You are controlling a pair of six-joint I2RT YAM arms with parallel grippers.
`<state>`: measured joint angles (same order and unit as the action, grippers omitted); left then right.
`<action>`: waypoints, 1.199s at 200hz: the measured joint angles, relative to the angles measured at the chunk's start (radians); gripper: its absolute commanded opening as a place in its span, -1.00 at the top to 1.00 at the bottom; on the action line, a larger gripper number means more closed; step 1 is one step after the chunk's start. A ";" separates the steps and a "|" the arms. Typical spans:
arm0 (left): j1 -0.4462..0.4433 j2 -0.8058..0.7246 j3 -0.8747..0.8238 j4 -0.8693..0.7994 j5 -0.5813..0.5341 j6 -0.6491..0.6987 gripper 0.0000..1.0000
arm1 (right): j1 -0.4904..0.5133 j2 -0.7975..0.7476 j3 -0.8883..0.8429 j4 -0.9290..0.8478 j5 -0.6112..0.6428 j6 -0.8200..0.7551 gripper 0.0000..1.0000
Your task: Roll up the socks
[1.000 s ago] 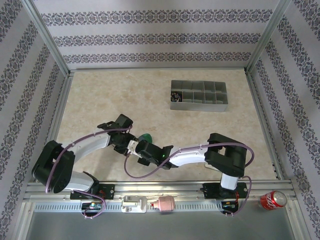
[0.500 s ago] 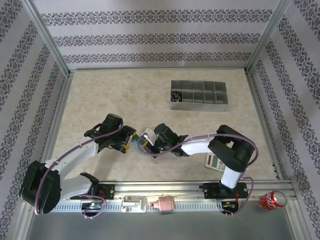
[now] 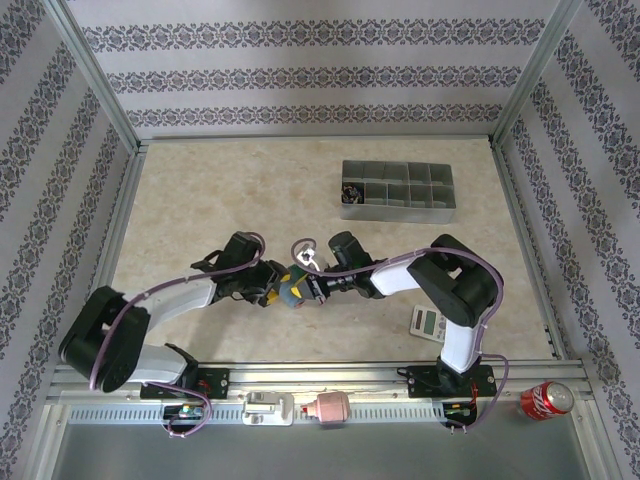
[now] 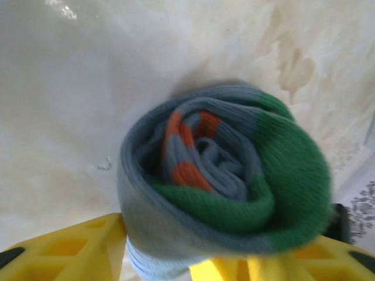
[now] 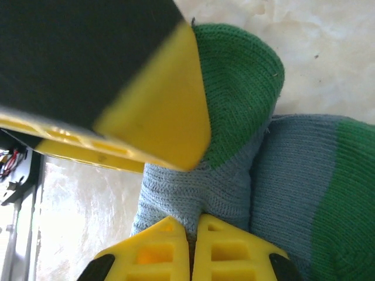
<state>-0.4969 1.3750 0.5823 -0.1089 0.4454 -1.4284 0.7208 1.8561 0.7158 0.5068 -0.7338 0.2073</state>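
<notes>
The blue-teal sock is wound into a tight roll near the table's middle front, with orange bands and the green toe spiralling at its end. My left gripper comes from the left. Its yellow fingers stand on either side of the roll and press on it, with the gripper's middle covered by fabric. My right gripper comes from the right and is shut, pinching a fold of the blue knit. One left finger lies over the green toe.
A grey compartment tray stands at the back right. A grey calculator lies by the right arm's base. A red can sits beyond the front rail at the right. Patterned walls close in the table.
Both grippers have shifted up and right over the last second and come together on the sock. The left jaws widened, then narrowed onto the roll. The calculator came into view.
</notes>
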 measured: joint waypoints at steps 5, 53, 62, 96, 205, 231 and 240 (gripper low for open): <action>-0.002 0.016 0.001 0.009 0.001 0.007 0.02 | -0.005 0.003 0.000 0.001 -0.010 0.005 1.00; -0.012 0.132 0.072 0.014 -0.009 0.076 0.55 | -0.050 0.041 0.021 -0.004 -0.092 0.043 1.00; -0.013 0.145 0.087 0.000 -0.012 0.093 0.83 | -0.053 0.042 0.026 -0.016 -0.096 0.045 1.00; -0.013 0.137 0.106 -0.060 -0.028 0.094 1.00 | -0.057 0.041 0.081 -0.132 -0.094 -0.007 0.99; -0.055 0.067 0.185 -0.500 -0.138 -0.155 1.00 | 0.301 -0.361 -0.027 -0.282 0.542 -0.294 -0.18; -0.058 0.130 0.244 -0.529 -0.127 -0.155 1.00 | 0.446 -0.312 -0.021 -0.276 0.702 -0.313 -0.20; -0.058 0.140 0.254 -0.536 -0.123 -0.155 1.00 | 0.478 -0.282 -0.008 -0.278 0.758 -0.323 -0.20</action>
<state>-0.5552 1.5154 0.8360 -0.6445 0.3222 -1.5833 1.1984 1.5742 0.7074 0.2283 0.0246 -0.1154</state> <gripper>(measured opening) 0.141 0.598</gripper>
